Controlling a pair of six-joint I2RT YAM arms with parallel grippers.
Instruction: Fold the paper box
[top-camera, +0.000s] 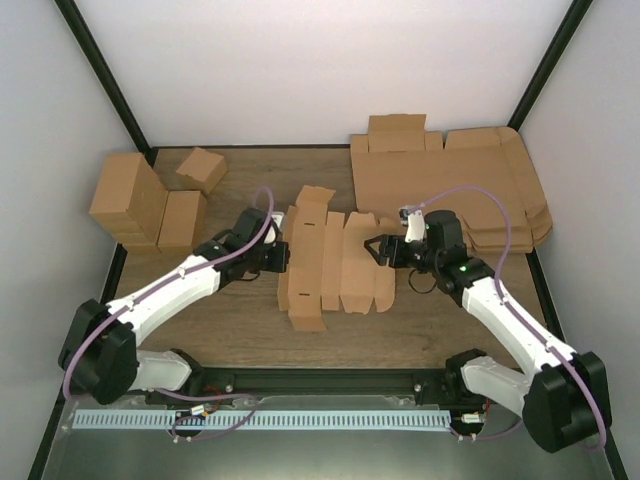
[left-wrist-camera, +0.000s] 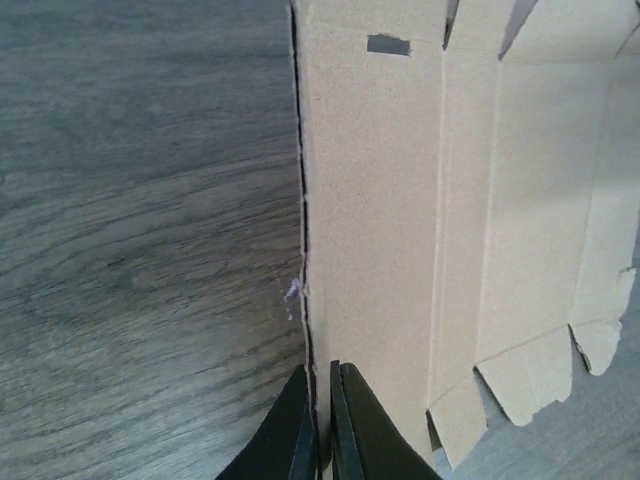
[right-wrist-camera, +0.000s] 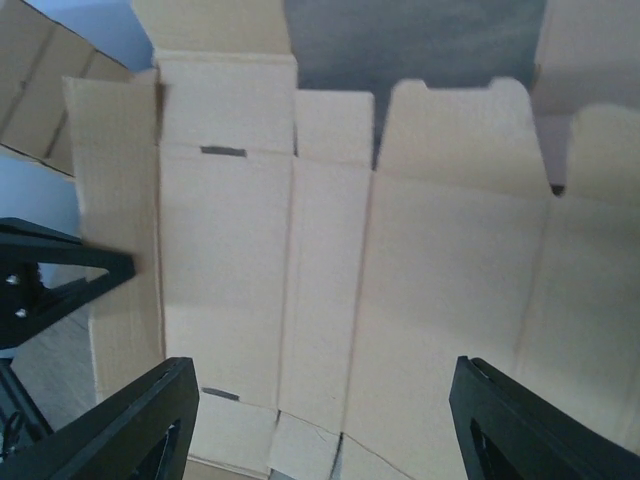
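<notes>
The paper box (top-camera: 330, 265) lies flat and unfolded in the middle of the table, a brown die-cut sheet with creases, slots and end tabs. My left gripper (top-camera: 283, 260) is at the sheet's left edge. In the left wrist view its fingers (left-wrist-camera: 322, 425) are shut on the thin edge strip of the paper box (left-wrist-camera: 450, 200), which stands up slightly there. My right gripper (top-camera: 373, 249) hovers over the sheet's right half. In the right wrist view it (right-wrist-camera: 320, 425) stands wide open above the paper box (right-wrist-camera: 400, 280) with nothing between its fingers.
A pile of flat cardboard sheets (top-camera: 450, 185) lies at the back right. Folded brown boxes (top-camera: 135, 200) stand at the back left, with a smaller box (top-camera: 200, 170) beside them. The left gripper (right-wrist-camera: 60, 280) shows at the left of the right wrist view.
</notes>
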